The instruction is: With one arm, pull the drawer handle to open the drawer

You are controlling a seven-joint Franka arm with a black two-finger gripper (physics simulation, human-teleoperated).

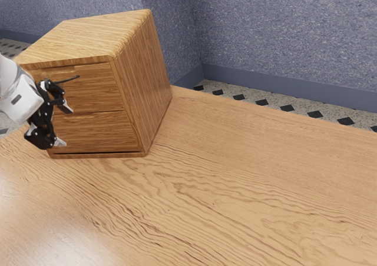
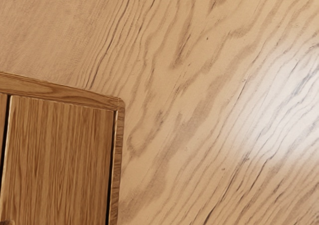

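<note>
A wooden cabinet (image 1: 132, 72) with two stacked drawers stands on the table at the exterior view's left. The upper drawer (image 1: 94, 89) carries a thin dark handle (image 1: 63, 79) near its top edge, and its front looks flush with the cabinet. My black gripper (image 1: 63, 126) hovers open in front of the drawer fronts, just below the handle and apart from it, with nothing between its fingers. One finger (image 1: 62, 104) lies over the upper drawer, the other over the lower drawer (image 1: 100, 130). In the wrist view a lower corner of the cabinet front (image 2: 60, 160) meets the table.
The wooden table top (image 1: 235, 189) spreads wide toward the exterior view's right and front. A blue-grey wall (image 1: 283, 30) and a speckled floor strip (image 1: 294, 104) lie behind the table's far edge.
</note>
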